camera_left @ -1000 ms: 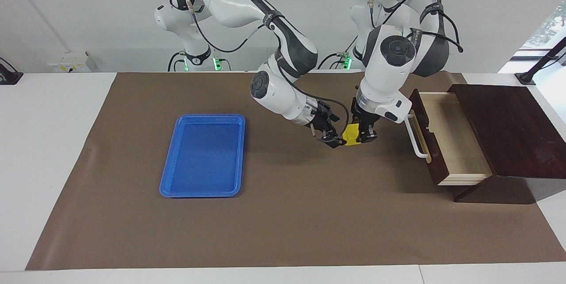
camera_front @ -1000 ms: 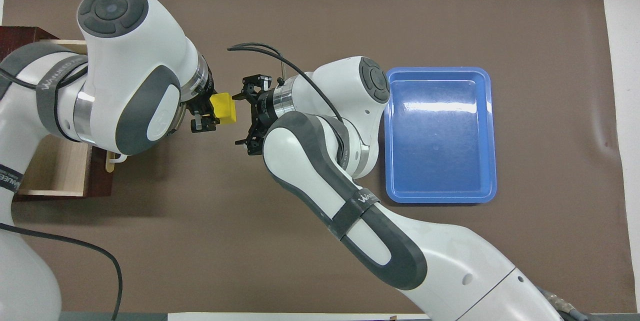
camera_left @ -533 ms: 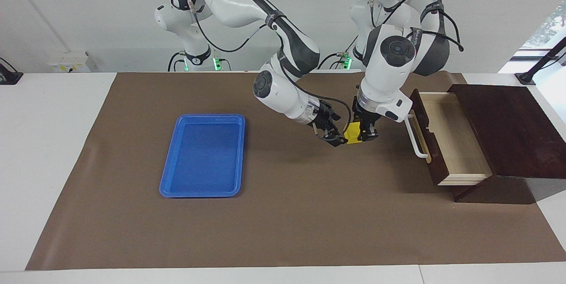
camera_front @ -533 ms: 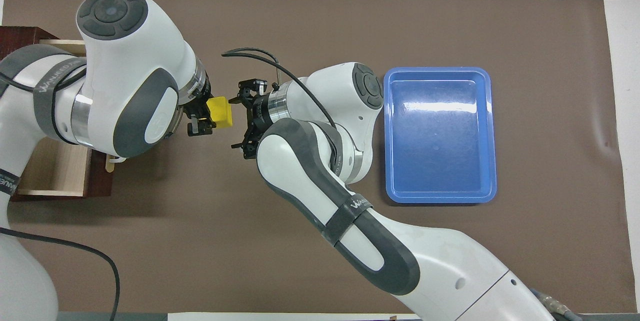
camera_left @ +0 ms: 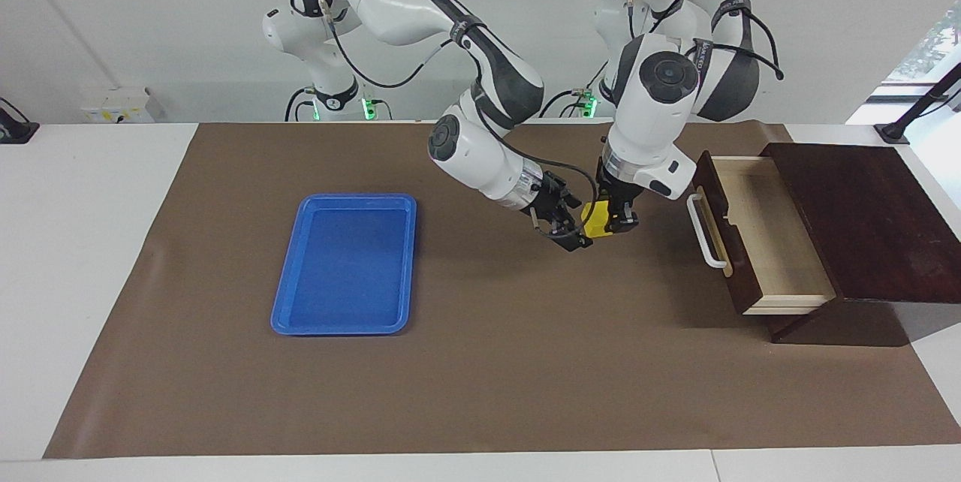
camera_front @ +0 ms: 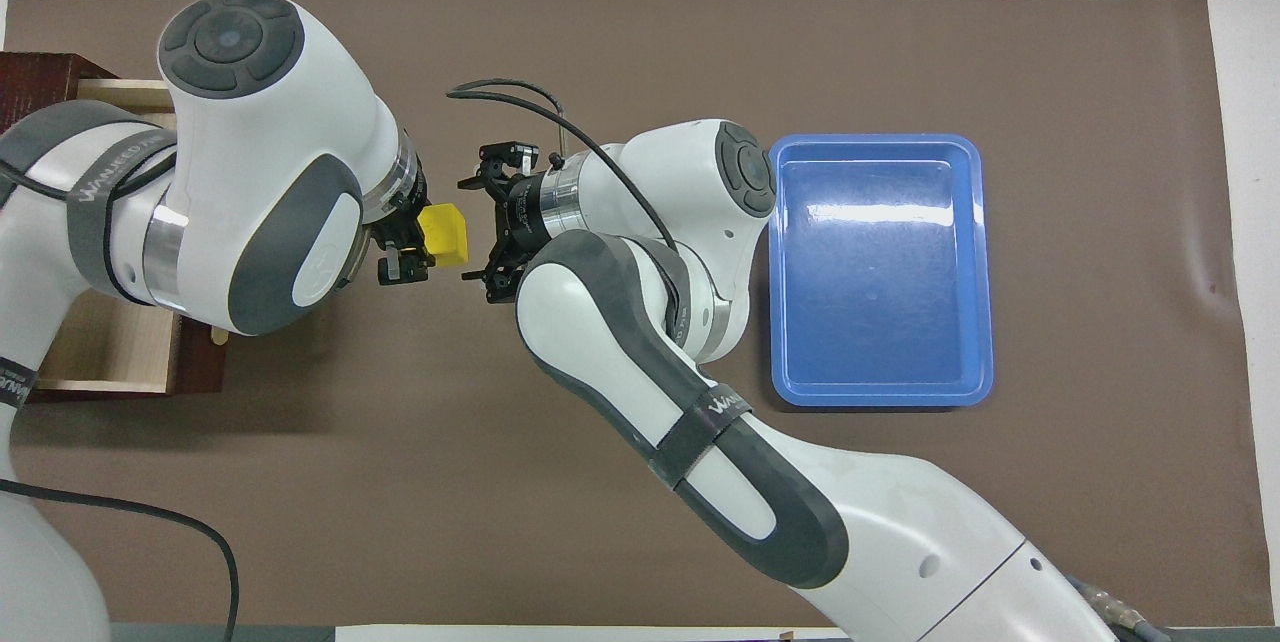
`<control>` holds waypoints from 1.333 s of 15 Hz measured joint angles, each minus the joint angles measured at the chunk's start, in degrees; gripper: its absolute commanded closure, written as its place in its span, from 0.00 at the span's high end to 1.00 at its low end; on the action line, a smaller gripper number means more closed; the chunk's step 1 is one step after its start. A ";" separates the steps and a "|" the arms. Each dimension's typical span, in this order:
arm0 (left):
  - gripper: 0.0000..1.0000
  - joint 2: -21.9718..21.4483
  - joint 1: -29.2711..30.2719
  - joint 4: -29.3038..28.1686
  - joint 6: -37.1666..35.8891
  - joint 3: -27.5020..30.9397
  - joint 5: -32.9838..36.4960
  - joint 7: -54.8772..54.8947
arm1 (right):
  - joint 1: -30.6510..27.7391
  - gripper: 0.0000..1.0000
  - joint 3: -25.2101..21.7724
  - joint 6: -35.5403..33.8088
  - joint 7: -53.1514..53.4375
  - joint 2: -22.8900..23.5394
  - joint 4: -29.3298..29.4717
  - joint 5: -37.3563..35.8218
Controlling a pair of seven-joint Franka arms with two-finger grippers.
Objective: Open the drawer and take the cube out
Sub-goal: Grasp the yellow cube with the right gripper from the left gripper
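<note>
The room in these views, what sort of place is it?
Probably a robotics lab: two white arms at a table with a brown mat, and only test props, a drawer, blue tray, yellow cube.

cube [camera_left: 595,218] shifted slightly | right gripper [camera_left: 572,227] drawn closer beside it

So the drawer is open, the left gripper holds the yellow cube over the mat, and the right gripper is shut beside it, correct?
Not quite: the right gripper is open beside the cube, as the overhead view shows. The drawer is open, and the left gripper holds the cube over the mat.
</note>
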 measured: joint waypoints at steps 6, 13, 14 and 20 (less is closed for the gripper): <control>0.00 -1.03 -0.49 -1.03 0.00 -0.03 0.00 -1.79 | 1.49 1.00 0.27 0.13 0.00 0.00 0.34 0.09; 0.00 -2.00 -0.74 -1.12 0.08 -0.11 0.00 -3.28 | 1.48 0.78 0.17 0.13 0.04 0.00 0.35 0.09; 0.00 -2.08 -0.74 -1.13 0.11 -0.11 0.00 -3.31 | 1.48 0.64 0.17 0.13 0.07 0.00 0.35 0.09; 0.00 -2.13 -0.77 -1.33 0.77 -0.08 0.20 -2.67 | 1.46 0.00 0.14 0.07 2.03 0.01 0.33 0.12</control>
